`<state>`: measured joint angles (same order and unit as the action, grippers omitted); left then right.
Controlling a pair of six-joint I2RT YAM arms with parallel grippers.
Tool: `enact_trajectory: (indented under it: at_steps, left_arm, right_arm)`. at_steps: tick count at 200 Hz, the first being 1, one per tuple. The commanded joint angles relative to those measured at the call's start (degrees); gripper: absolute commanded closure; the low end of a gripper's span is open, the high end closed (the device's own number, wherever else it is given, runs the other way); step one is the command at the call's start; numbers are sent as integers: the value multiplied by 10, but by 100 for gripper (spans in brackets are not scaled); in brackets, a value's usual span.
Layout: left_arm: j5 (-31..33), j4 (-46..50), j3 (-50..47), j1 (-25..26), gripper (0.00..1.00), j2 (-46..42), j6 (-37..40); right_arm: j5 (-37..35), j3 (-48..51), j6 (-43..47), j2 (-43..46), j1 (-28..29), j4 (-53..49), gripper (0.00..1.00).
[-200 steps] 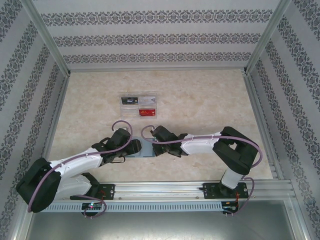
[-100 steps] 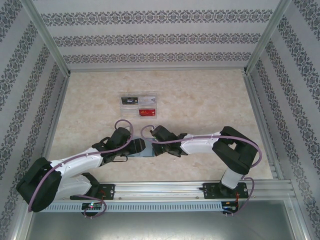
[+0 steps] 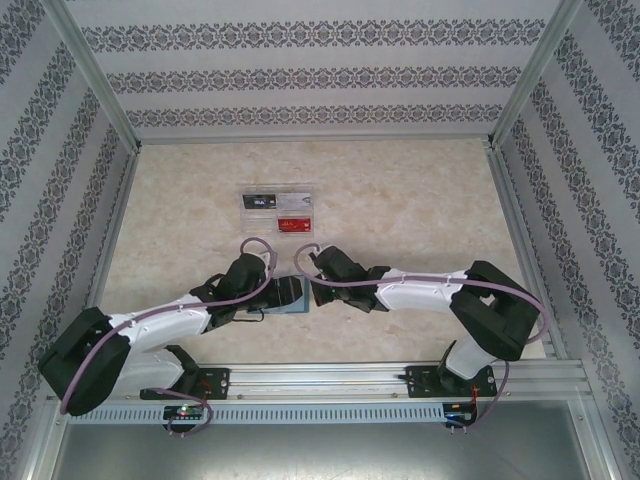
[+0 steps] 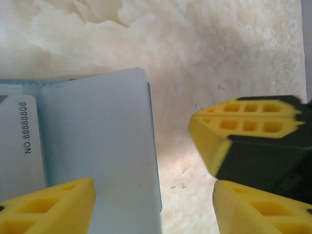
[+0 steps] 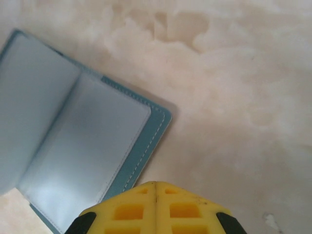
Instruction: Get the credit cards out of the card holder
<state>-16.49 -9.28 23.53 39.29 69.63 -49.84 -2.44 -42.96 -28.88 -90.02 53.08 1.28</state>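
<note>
- Marbled beige table boxed in by patterned walls on three sides; its right half and the far strip lie bare, with wide room to move there.
- Card holder lies open and flat close to the near edge, left of the middle, grey-blue panels up; bare table surrounds its stitched teal border on the right.
- A clear tray of black, silver and red cards sits well apart, farther toward the far edge.
- Since a second ago the left arm has pushed rightward over the holder, covering more of it, and the right arm's elbow has swung toward the right edge.
- Left gripper is spread wide: one yellow finger hangs over the holder's panel, the other over bare table; I cannot tell whether either touches.
- A white numbered card sits tucked in the holder.
- Right gripper has its fingers pressed together on nothing, just beside the holder's right border.
</note>
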Motion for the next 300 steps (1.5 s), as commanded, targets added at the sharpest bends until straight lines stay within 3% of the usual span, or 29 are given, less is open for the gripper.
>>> enact_trajectory:
  at_steps: [1, 63, 101, 159, 209, 300]
  left_arm:
    - [-13, -45, 6, 6, 35, 11, -9]
    - [114, 164, 20, -12, 43, -90, 34]
    - [133, 219, 8, -51, 48, -111, 53]
    - [142, 195, -30, -82, 81, -104, 62]
    - [124, 150, -61, -82, 85, -92, 45]
    - [92, 125, -73, -82, 86, -95, 31]
  right_arm:
    - [-13, 9, -15, 14, -3, 7, 97]
    - [27, -7, -40, 19, -1, 6, 88]
    - [63, -32, -61, 7, 13, 14, 83]
    - [147, -75, -135, -67, 27, 70, 79]
    - [181, -98, -186, -128, 27, 109, 79]
    - [178, -103, -208, -166, 26, 112, 79]
